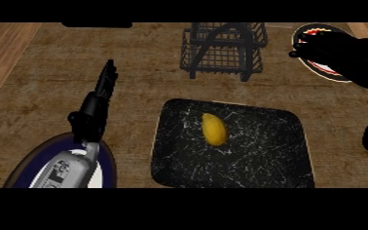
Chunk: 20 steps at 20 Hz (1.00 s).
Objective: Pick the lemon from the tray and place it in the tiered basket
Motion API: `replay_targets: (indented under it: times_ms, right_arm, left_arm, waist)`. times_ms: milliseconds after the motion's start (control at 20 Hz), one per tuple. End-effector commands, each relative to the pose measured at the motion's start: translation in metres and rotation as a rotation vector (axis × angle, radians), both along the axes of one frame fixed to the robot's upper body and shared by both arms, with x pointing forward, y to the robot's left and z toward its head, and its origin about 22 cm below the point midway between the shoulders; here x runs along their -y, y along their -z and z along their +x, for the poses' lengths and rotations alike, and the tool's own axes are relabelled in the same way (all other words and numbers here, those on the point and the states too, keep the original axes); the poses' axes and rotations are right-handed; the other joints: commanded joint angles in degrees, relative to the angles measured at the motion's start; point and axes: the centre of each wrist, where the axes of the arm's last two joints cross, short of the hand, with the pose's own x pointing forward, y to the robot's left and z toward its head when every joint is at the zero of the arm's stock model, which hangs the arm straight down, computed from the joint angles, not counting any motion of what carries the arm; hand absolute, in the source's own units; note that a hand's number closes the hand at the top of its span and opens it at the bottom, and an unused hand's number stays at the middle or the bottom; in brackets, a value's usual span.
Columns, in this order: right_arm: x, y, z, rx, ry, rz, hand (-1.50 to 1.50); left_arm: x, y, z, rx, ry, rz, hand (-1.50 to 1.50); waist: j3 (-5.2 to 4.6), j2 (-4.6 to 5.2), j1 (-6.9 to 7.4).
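The yellow lemon (213, 129) lies near the middle of a black marbled tray (287, 165) at the front of the counter. Behind the tray stands the black wire tiered basket (223, 48), with nothing visible in it. My right hand (334, 53) hangs at the far right, level with the basket and well away from the lemon. It is open, its fingers relaxed and pointing left, and it holds nothing. My left hand (97, 105) rests open at the left of the tray, fingers straight and pointing away from me.
A dark blue plate (108, 163) lies under my left forearm at the front left. A plate with a red and white rim (316, 29) sits at the back right, partly hidden by my right hand. Wooden flooring shows along the counter's left edge.
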Motion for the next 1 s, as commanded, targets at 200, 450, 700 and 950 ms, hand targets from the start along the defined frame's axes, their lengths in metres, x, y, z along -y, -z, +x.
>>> replay_targets:
  times_ms: [200,450,700,950]
  right_arm:
    - [-0.041,-0.121,-0.029,0.494,-0.048,-0.501,-1.50]
    - [-0.076,-0.118,-0.049,0.616,-0.049,-0.665,-1.50]
    - [-0.115,-0.098,-0.054,0.642,-0.068,-0.755,-1.50]
    - [-0.130,-0.089,-0.057,0.650,-0.072,-0.773,-1.50]
  left_arm:
    - [0.006,-0.005,-0.002,-0.003,0.001,-0.003,0.00]
    - [0.007,-0.004,-0.001,-0.011,-0.006,-0.002,0.00]
    - [0.012,0.005,-0.006,0.005,-0.021,-0.011,0.00]
    - [0.022,-0.002,-0.010,-0.005,-0.026,0.004,0.00]
  waist:
    - [-0.05,-0.42,0.24]
    - [-0.12,-0.24,-0.67]
    - [-0.19,-0.24,-0.97]
    - [-0.19,-0.33,-1.10]
